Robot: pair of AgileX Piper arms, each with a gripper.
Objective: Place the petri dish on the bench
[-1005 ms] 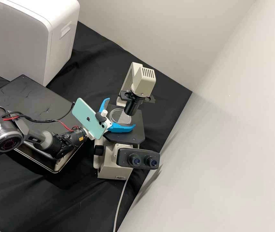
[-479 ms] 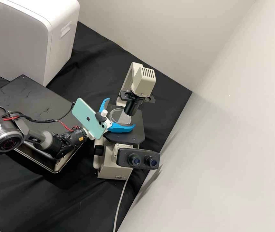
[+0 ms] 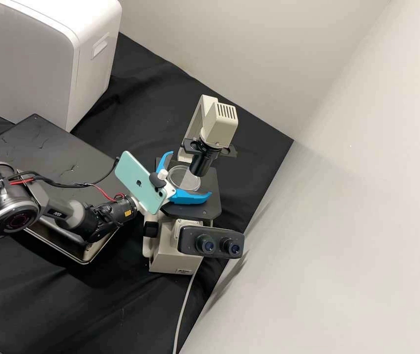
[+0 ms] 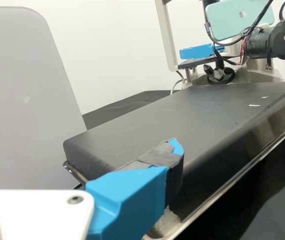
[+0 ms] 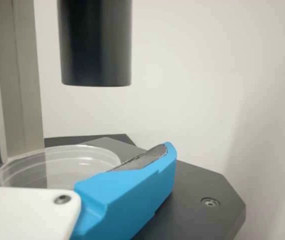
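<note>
Right gripper (image 3: 191, 174) spread apart, blue fingers (image 3: 190, 197) flanking petri dish (image 3: 179, 180) – near finger against rim. Dish sits on black microscope stage (image 3: 205, 206), under dark condenser tube (image 3: 201, 162). Left gripper (image 4: 80, 145) spread apart too – just beside flat black slab (image 4: 222, 120) on bench (image 3: 121, 305)

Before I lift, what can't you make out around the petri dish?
High view: far rim of the petri dish, behind the black condenser.
High view: whether the right gripper clamps the dish; contact too small to see.
Right wrist view: the dish's near side, behind that gripper.
</note>
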